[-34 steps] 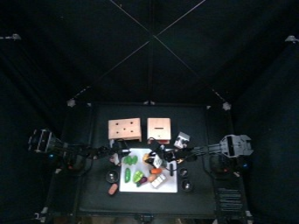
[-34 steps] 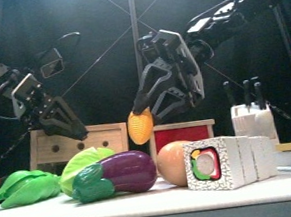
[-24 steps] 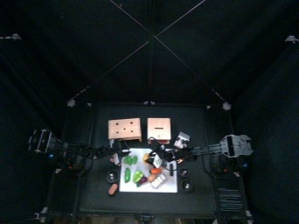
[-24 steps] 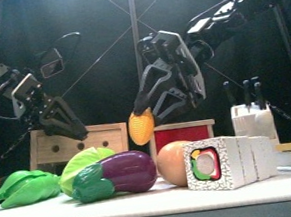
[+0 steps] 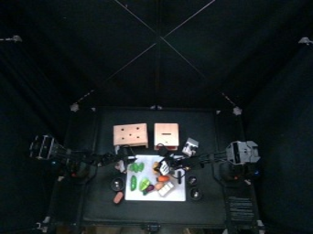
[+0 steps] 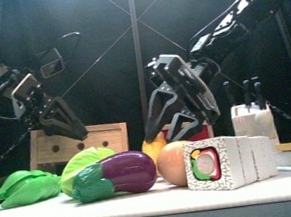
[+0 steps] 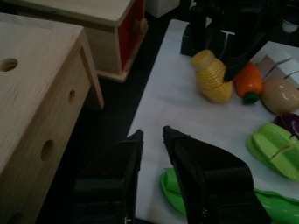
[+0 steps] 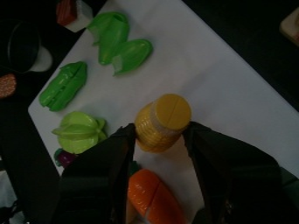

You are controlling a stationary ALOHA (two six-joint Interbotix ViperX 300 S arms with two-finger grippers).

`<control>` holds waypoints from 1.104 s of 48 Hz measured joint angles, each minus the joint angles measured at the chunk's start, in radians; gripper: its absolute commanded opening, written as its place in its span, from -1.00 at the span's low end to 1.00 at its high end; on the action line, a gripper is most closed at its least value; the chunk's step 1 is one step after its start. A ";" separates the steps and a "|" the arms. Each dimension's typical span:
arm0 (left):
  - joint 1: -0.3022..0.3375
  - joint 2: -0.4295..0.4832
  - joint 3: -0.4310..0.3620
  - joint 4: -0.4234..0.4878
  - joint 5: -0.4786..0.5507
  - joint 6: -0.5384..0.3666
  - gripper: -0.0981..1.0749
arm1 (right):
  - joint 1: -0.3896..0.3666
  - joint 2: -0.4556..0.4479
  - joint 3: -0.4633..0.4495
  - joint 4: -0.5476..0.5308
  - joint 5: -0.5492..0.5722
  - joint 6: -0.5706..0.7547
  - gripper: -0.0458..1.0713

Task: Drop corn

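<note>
The corn (image 8: 162, 122) is a yellow cob lying low on the white mat (image 8: 246, 79), between the jaws of my right gripper (image 8: 163, 144), which are closed against its sides. In the front view the corn (image 6: 150, 144) shows only partly, behind the eggplant (image 6: 123, 172), with the right gripper (image 6: 178, 126) directly over it. The left wrist view shows the corn (image 7: 211, 75) on the mat with the right gripper's black fingers (image 7: 212, 39) at its far end. My left gripper (image 7: 153, 133) hangs empty with jaws nearly together, over the mat's edge beside the wooden box (image 7: 41, 87).
On the mat in front stand a green pepper (image 6: 24, 187), a pale green vegetable (image 6: 81, 164), a peach (image 6: 176, 162) and a sushi roll (image 6: 229, 162). A red box (image 6: 189, 130) and a white knife block (image 6: 254, 118) stand behind. An orange carrot (image 8: 152, 197) lies close to the corn.
My right gripper has come down with the corn, from well above the vegetables to the mat. The left arm has not moved.
</note>
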 measured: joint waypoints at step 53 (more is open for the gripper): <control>0.002 0.000 0.002 0.002 -0.002 0.000 0.34 | 0.012 0.124 -0.144 0.054 0.109 0.002 0.37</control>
